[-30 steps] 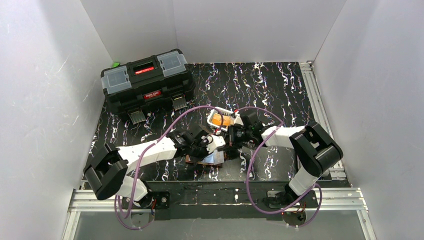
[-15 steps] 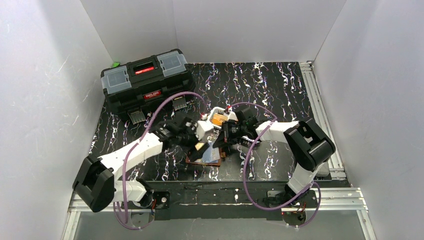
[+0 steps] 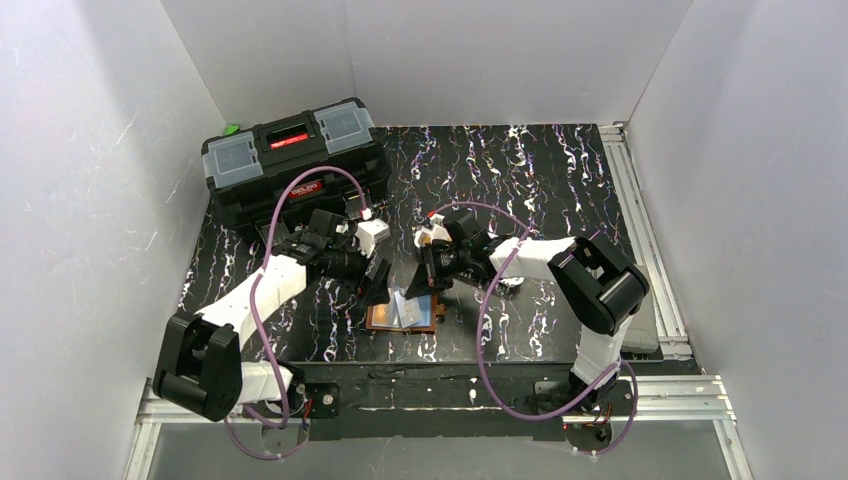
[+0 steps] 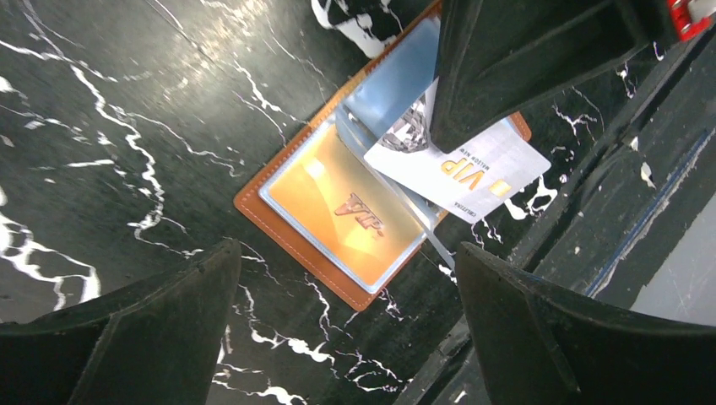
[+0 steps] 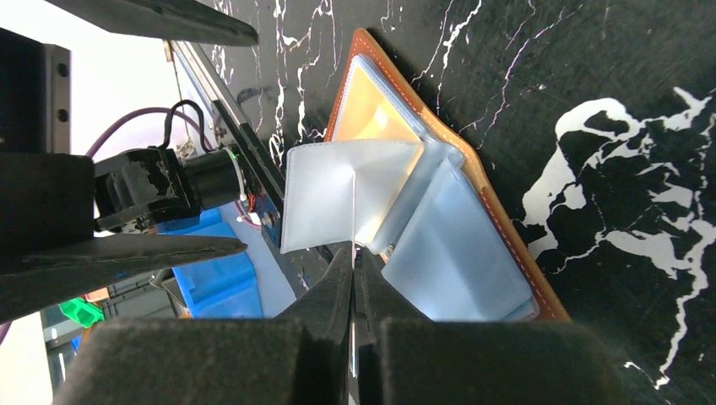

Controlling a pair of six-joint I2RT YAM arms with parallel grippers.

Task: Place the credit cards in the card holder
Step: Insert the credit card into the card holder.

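The brown card holder [image 3: 405, 314] lies open on the black marbled table near the front edge. An orange-gold credit card [image 4: 346, 211] sits inside one of its clear sleeves. My right gripper [image 3: 429, 288] is shut on a whitish credit card [image 4: 473, 173] marked VIP, held tilted over the holder's inner sleeves [image 5: 447, 245]. In the right wrist view the right gripper [image 5: 353, 257] pinches that card edge-on, and its lower edge meets the sleeves. My left gripper [image 3: 376, 268] hangs open to the left of the holder. In the left wrist view the left gripper [image 4: 346, 249] has nothing between its fingers.
A big black toolbox [image 3: 295, 160] stands at the back left. A white basket [image 3: 428, 238] shows only as a sliver behind the right arm. The table's front rail [image 3: 430, 385] runs just below the holder. White walls enclose the table.
My left gripper has opened and drawn back to the left, away from the card holder. My right gripper has shifted left, still shut on the whitish card, and now stands over the holder.
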